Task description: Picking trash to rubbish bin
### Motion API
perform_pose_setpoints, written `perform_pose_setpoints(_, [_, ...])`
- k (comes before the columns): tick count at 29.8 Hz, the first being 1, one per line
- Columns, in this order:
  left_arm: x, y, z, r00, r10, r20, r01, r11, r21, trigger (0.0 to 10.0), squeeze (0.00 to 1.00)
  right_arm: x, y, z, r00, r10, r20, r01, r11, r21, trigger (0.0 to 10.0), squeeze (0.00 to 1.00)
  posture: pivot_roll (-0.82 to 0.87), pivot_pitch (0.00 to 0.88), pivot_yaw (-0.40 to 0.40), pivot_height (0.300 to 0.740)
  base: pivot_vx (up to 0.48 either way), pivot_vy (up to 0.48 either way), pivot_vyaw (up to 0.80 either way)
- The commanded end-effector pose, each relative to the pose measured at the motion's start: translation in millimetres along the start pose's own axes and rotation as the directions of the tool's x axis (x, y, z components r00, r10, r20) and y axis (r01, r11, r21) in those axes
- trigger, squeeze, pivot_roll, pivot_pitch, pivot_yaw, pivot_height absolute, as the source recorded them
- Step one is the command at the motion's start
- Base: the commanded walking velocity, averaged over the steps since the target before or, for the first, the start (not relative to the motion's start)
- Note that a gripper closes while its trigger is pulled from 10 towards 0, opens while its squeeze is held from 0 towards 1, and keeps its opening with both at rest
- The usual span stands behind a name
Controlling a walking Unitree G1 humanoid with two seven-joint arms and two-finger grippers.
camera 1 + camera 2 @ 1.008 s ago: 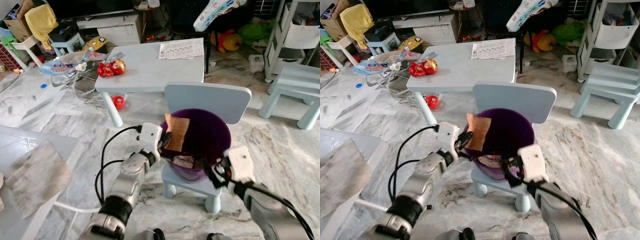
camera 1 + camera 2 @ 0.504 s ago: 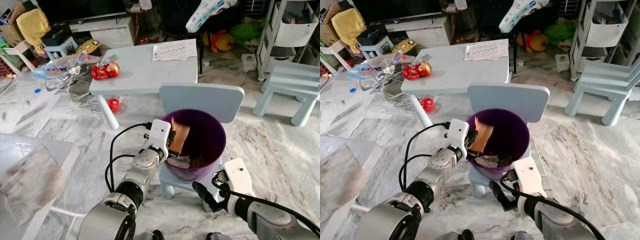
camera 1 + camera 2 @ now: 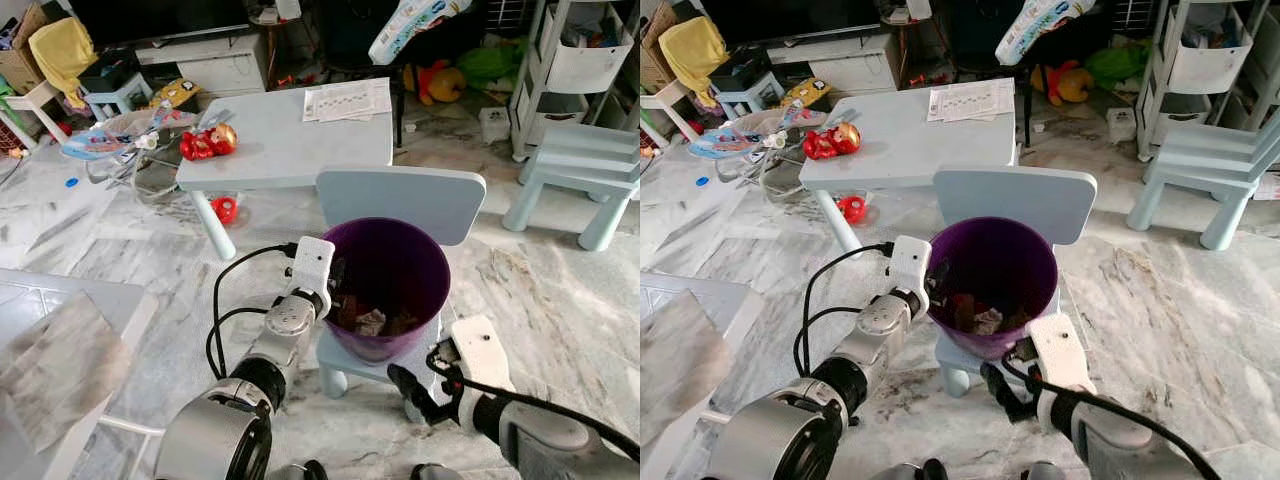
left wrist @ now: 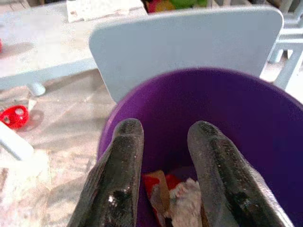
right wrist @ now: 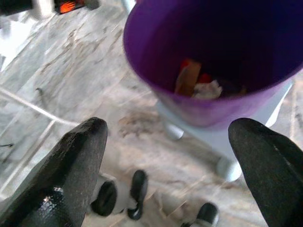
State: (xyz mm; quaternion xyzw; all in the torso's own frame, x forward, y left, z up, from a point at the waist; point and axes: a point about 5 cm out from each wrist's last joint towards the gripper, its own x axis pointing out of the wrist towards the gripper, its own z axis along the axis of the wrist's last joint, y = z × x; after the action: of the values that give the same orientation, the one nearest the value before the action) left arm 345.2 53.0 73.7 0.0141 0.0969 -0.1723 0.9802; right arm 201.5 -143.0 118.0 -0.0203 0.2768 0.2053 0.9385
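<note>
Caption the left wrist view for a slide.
Left hand open over the purple bin, trash lying inside.

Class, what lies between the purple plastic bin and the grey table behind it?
The pale blue chair backrest stands between the purple plastic bin and the grey table, seen in both eye views.

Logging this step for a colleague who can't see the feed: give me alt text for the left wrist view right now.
The left gripper hangs open over the rim of a purple bin, its two black fingers apart and holding nothing. At the bottom of the bin lies trash: a brown scrap, something red and crumpled white paper. Behind the bin rises the pale blue back of a small chair.
</note>
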Motion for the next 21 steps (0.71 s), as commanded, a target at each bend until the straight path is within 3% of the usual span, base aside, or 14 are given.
perform_pose_setpoints(1, [-2.7,23.7,3.1,0.999,0.042,0.025,-0.043,0.999,0.01,10.0,1.0,6.4,-0.6,3.1,1.0,-0.015,0.024,0.016,0.999,-0.045,10.0,1.0,-0.21,0.106,0.156,0.74,0.0,0.0,0.0])
perform_pose_setpoints(4, [-6.5,41.6,4.7,0.995,0.087,0.047,-0.088,0.996,0.028,10.0,1.0,12.8,-7.2,6.5,0.998,-0.051,0.047,0.056,0.992,-0.116,10.0,1.0,-0.19,0.095,0.153,0.74,0.0,0.0,0.0])
perform_pose_setpoints(5, [-9.8,53.6,5.1,0.991,0.122,0.061,-0.125,0.991,0.048,10.0,1.0,16.4,-9.7,8.2,0.997,-0.056,0.053,0.061,0.994,-0.094,10.0,1.0,-0.18,0.091,0.152,0.74,0.0,0.0,0.0])
perform_pose_setpoints(7, [-11.7,60.0,5.1,0.988,0.142,0.065,-0.146,0.988,0.056,10.0,1.0,18.6,-11.3,9.6,0.997,-0.059,0.059,0.063,0.995,-0.076,10.0,1.0,-0.17,0.088,0.15,0.74,0.0,0.0,0.0])
perform_pose_setpoints(8, [-18.7,78.2,2.4,0.977,0.202,0.069,-0.207,0.976,0.067,10.0,1.0,23.5,-14.9,13.4,0.994,-0.078,0.076,0.086,0.991,-0.103,10.0,1.0,-0.16,0.081,0.145,0.74,0.0,0.0,0.0])
perform_pose_setpoints(10, [-25.9,93.0,-0.9,0.966,0.248,0.073,-0.253,0.965,0.071,10.0,1.0,28.2,-16.7,17.8,0.992,-0.088,0.095,0.098,0.99,-0.105,10.0,1.0,-0.14,0.075,0.14,0.74,0.0,0.0,0.0])
perform_pose_setpoints(11, [-25.9,93.0,-0.9,0.966,0.248,0.073,-0.253,0.965,0.071,10.0,1.0,28.2,-16.7,17.8,0.992,-0.088,0.095,0.098,0.99,-0.105,10.0,1.0,-0.14,0.075,0.14,0.74,0.0,0.0,0.0])
perform_pose_setpoints(14, [-42.6,118.6,-7.7,0.942,0.322,0.095,-0.33,0.94,0.085,10.0,1.0,42.2,-18.3,32.4,0.983,-0.09,0.159,0.111,0.986,-0.126,10.0,1.0,-0.11,0.058,0.128,0.74,0.0,0.0,0.0])
perform_pose_setpoints(19, [-55.6,131.0,-10.3,0.92,0.365,0.143,-0.38,0.92,0.097,10.0,1.0,52.4,-19.2,44.8,0.971,-0.106,0.214,0.139,0.98,-0.143,10.0,1.0,-0.09,0.049,0.115,0.74,0.0,0.0,0.0])
perform_pose_setpoints(21, [-66.2,140.1,-12.2,0.895,0.413,0.172,-0.431,0.898,0.089,10.0,1.0,57.8,-19.5,56.1,0.955,-0.13,0.268,0.175,0.973,-0.152,10.0,1.0,-0.07,0.044,0.108,0.74,0.0,0.0,0.0])
